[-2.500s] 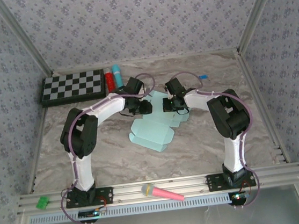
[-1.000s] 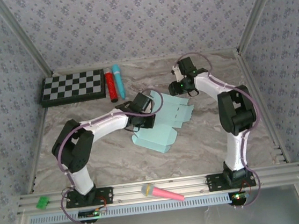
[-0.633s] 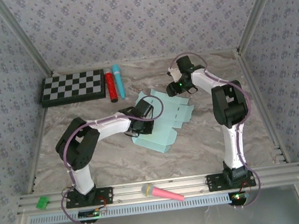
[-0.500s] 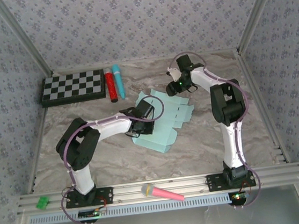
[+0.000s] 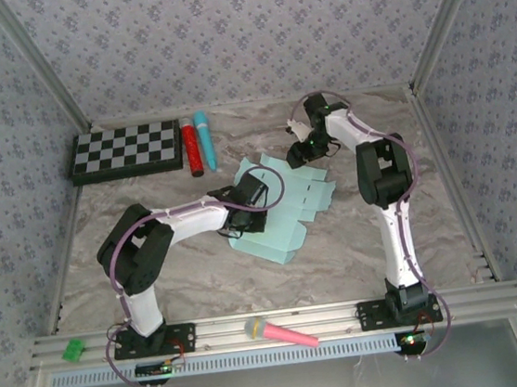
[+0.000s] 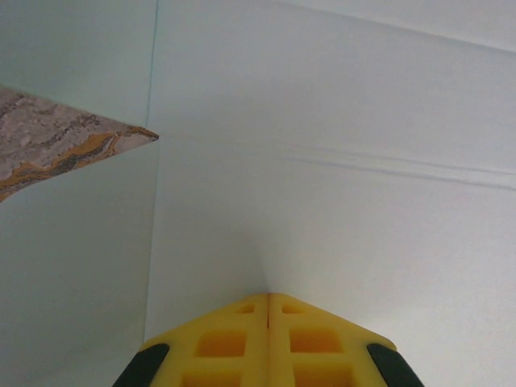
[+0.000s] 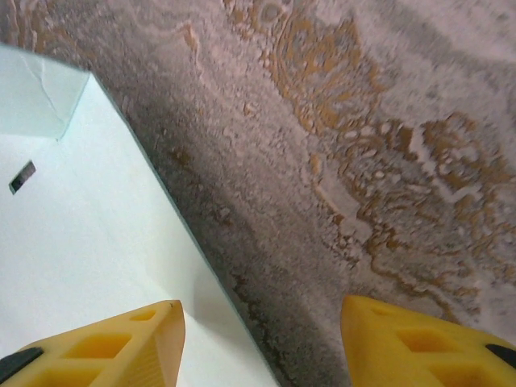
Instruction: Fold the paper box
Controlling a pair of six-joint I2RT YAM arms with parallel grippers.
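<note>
Checkerboard (image 5: 126, 151) far left, two markers (image 5: 198, 144) just right of it. Left claw (image 5: 241, 217) is down on the box's left part, jaws fully together, nothing between them; wrist view has the joined tips (image 6: 268, 305) against pale card. Box (image 5: 281, 224) lies flat mid-table as an unfolded sheet, turned diagonal. Its long axis looks to run near-left to far-right, though that's hard to call, and the notched tabs point right. A table wedge (image 6: 56, 153) shows between two flaps. Right claw (image 5: 297, 154) sits at the sheet's far edge, jaws about half apart, gripping nothing. In its wrist view (image 7: 262, 322) the card edge runs between the fingers, left finger over card, right over bare marble (image 7: 387, 161)
</note>
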